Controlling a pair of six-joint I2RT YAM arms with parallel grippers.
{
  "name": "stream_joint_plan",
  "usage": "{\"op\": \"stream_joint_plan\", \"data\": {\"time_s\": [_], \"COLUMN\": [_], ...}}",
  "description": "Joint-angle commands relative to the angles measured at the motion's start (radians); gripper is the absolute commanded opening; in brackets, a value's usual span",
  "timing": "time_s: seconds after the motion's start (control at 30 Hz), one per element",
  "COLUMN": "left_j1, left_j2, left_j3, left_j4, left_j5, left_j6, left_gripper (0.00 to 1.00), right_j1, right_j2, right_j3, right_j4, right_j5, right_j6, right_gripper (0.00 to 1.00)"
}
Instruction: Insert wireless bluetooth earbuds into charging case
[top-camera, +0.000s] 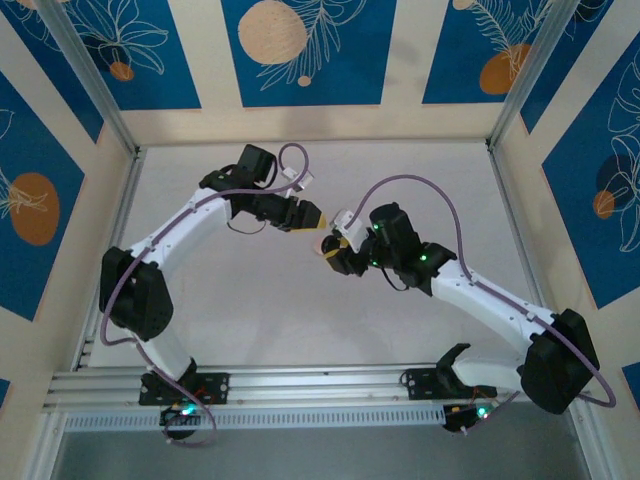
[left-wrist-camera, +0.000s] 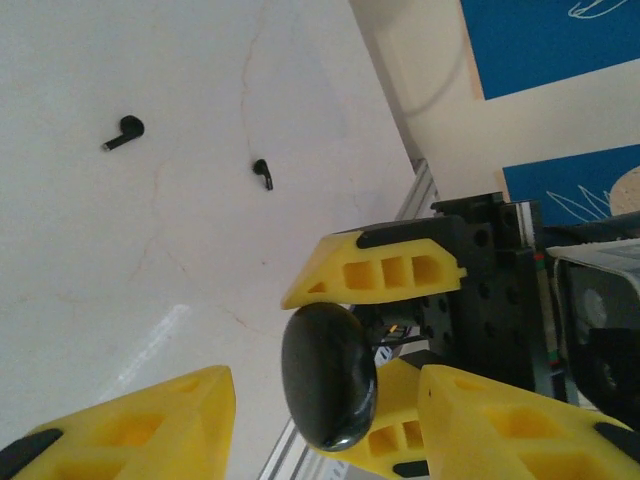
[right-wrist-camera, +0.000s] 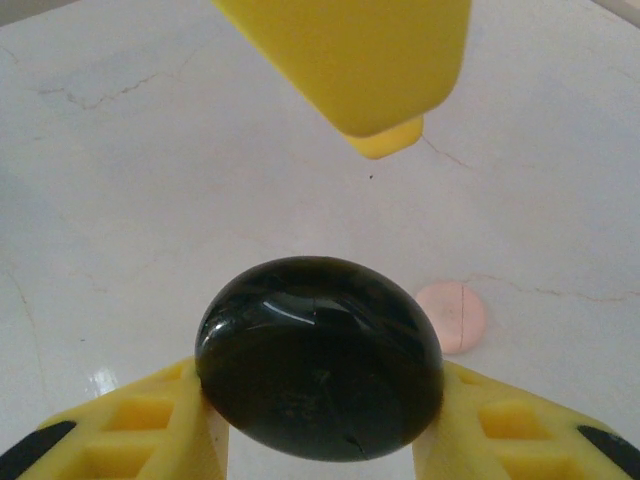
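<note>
Charging case (right-wrist-camera: 320, 350) lid shut, glossy black oval, clamped side-to-side in right tool (top-camera: 335, 250), looks lifted off counter (left-wrist-camera: 150, 300); left tool (top-camera: 312, 217) jaws apart, empty, just beside case; first earbud (left-wrist-camera: 123, 132) & second earbud (left-wrist-camera: 263, 172) lie on counter well apart from case, not yet in; pink disc (right-wrist-camera: 452, 316) on counter beyond case. Risks: slick rounded shell may twist or pop out when lid gets pried; tiny buds may skid when pinched.

Glossy black plastic charging case (right-wrist-camera: 320, 360); matt yellow plastic fingers (right-wrist-camera: 170, 400); smooth, pale, faintly veined tabletop (right-wrist-camera: 130, 200).
</note>
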Motion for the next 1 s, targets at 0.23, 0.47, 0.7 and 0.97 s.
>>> {"op": "stream_joint_plan", "data": {"time_s": [0.23,0.47,0.7,0.97], "left_j1": [-0.014,-0.033,-0.043,-0.052], "left_j2": [-0.024,-0.015,-0.005,0.013], "left_j3": [-0.008,-0.008,-0.007,-0.003], "left_j4": [-0.025,-0.032,-0.056,-0.073], "left_j5": [0.04,0.051,0.055,0.055], "left_j6": [0.024,0.03,0.046,0.056], "left_gripper": [0.48,0.48,0.45,0.43], "right_j1": [0.023,0.031,0.033,0.035], "right_j2": [0.029,0.035,0.043,0.048], "right_j3": [0.075,0.095,0.106,0.116], "right_j4": [0.027,0.027,0.024,0.032], "right_j5": [0.062,0.073,0.081,0.081], "right_j6": [-0.04,-0.052,-0.064,-0.075], "right_gripper": [0.34,0.34,0.34,0.34]}}
